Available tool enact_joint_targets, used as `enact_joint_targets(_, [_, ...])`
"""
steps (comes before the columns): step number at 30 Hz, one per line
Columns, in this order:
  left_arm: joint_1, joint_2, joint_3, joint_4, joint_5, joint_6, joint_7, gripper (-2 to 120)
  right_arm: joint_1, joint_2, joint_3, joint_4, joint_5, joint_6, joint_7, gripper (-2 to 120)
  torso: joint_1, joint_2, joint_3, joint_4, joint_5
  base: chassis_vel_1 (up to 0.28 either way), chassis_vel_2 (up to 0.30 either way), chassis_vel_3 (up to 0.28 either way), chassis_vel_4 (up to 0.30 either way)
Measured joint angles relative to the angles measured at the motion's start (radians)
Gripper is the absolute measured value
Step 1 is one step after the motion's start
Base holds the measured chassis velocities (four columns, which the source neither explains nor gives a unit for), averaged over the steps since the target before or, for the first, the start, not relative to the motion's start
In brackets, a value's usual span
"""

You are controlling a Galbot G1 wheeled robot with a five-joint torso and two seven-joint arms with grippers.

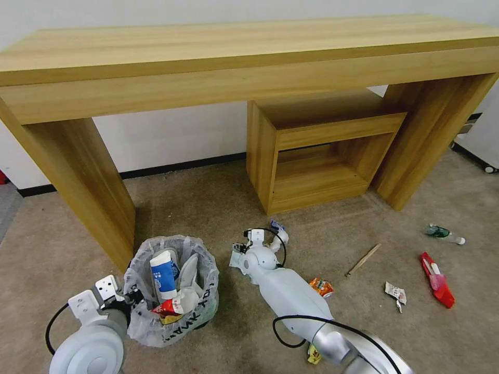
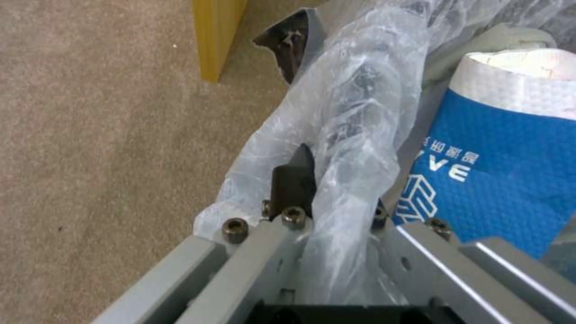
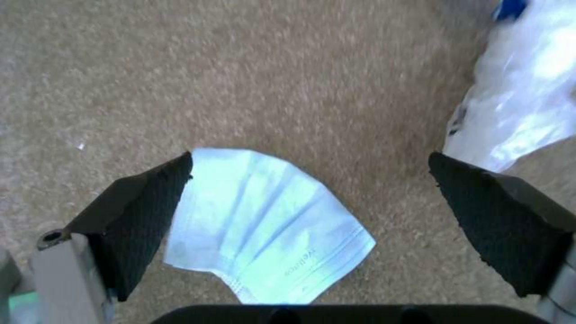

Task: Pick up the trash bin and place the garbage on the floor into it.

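Observation:
The trash bin (image 1: 174,311) stands on the floor (image 1: 208,218) by the desk's left leg. Its white bag holds a blue-white carton (image 1: 163,275), a white slipper (image 1: 190,274) and a crushed red cup (image 1: 165,308). My left gripper (image 1: 131,297) is shut on the bin's bagged rim (image 2: 354,135), one black finger (image 2: 294,180) outside it. My right gripper (image 3: 310,158) hangs open just above the carpet, right of the bin, with a pale folded face mask (image 3: 264,243) lying flat between its fingers.
An orange can (image 1: 321,286), a wooden stick (image 1: 364,259), a small white wrapper (image 1: 396,293), a red wrapper (image 1: 437,280) and a green-labelled bottle (image 1: 443,234) lie to the right. The wooden desk (image 1: 249,57) and its low shelf unit (image 1: 317,156) stand behind.

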Motion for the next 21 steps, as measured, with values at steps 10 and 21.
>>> enact_joint_targets(10, [0.002,-0.013,0.02,0.01,0.028,-0.002,0.012,1,0.023,0.013,0.035,-0.143,-0.1,0.139,-0.179,100,0.0,0.0,0.0,0.0001,0.0002,0.0,0.0,0.0,0.0])
enact_joint_targets(21, [0.001,-0.026,0.045,0.014,0.058,-0.005,0.019,1,0.047,0.013,0.066,-0.298,-0.19,0.221,-0.366,100,0.0,0.0,0.0,-0.0002,0.0,0.0,0.0,0.0,0.0])
